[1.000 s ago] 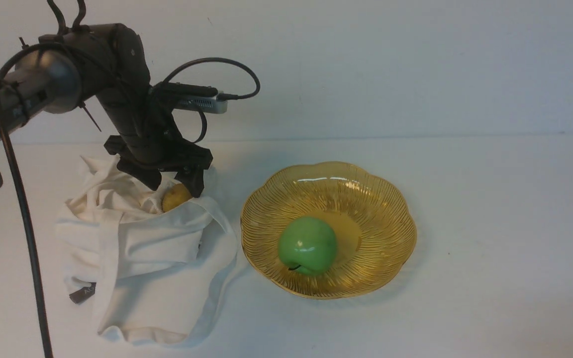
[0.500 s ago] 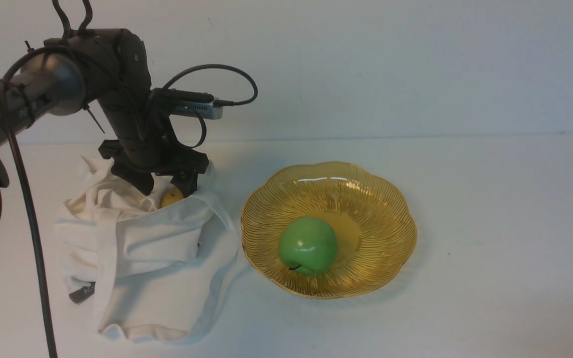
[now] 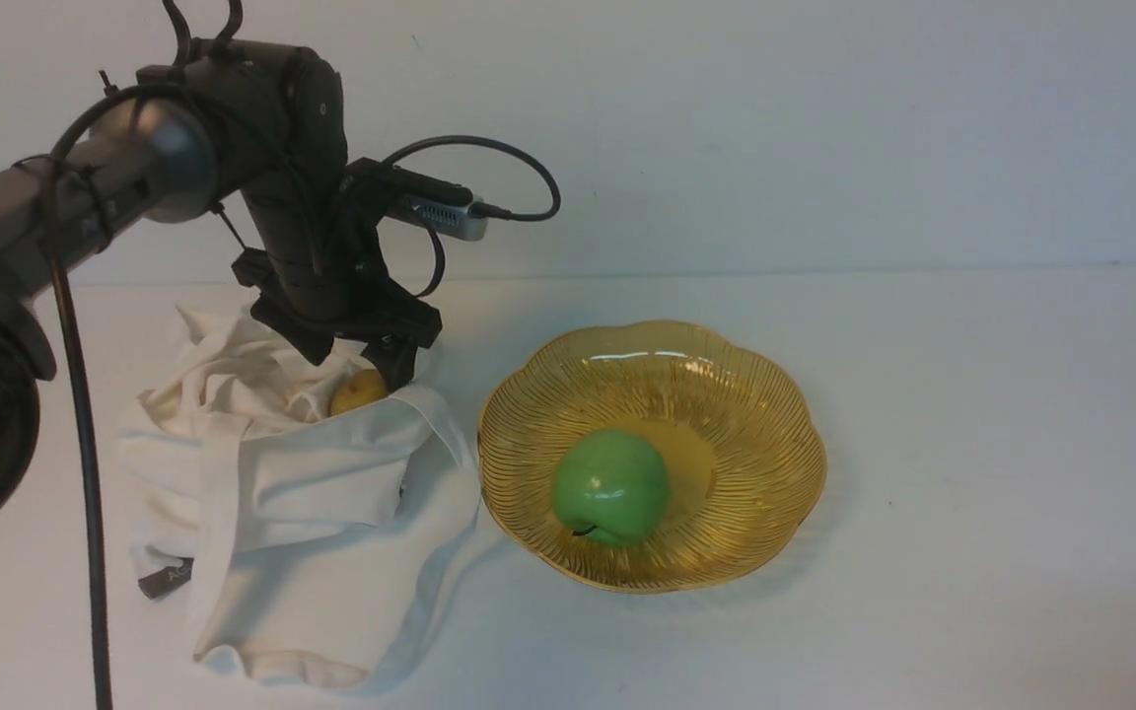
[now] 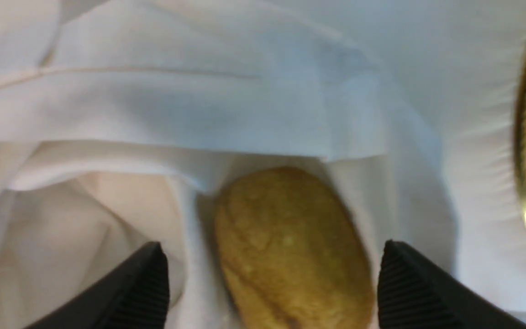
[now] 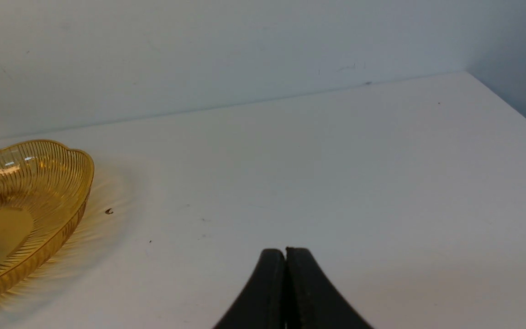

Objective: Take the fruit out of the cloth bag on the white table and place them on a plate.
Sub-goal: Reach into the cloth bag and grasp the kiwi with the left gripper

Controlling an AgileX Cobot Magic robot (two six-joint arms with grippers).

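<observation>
front: left gripper [image 3: 359, 367] spread wide, straddling fruit [image 3: 359, 392] in cloth bag [image 3: 312, 513] mouth; plate [image 3: 795, 434] with green apple [image 3: 611, 486] on gripper's right.
left wrist: fruit between jaws, cloth fold wedged beside it, bag hem just beyond.
right wrist: right gripper [image 5: 286, 252] pressed closed, empty, over bare tabletop [image 5: 359, 173].
change: left gripper and fruit shifted slightly plateward since 0.5 s ago.

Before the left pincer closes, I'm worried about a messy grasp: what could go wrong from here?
1. A fold of the cloth bag lies between one finger and the fruit, so the open left pincer may pinch fabric and drag the bag along.
2. The fruit sits just beside the bag's hem; it could catch there and slip on lifting.
3. The green apple already occupies the plate; a dropped fruit might bump it and roll.
</observation>
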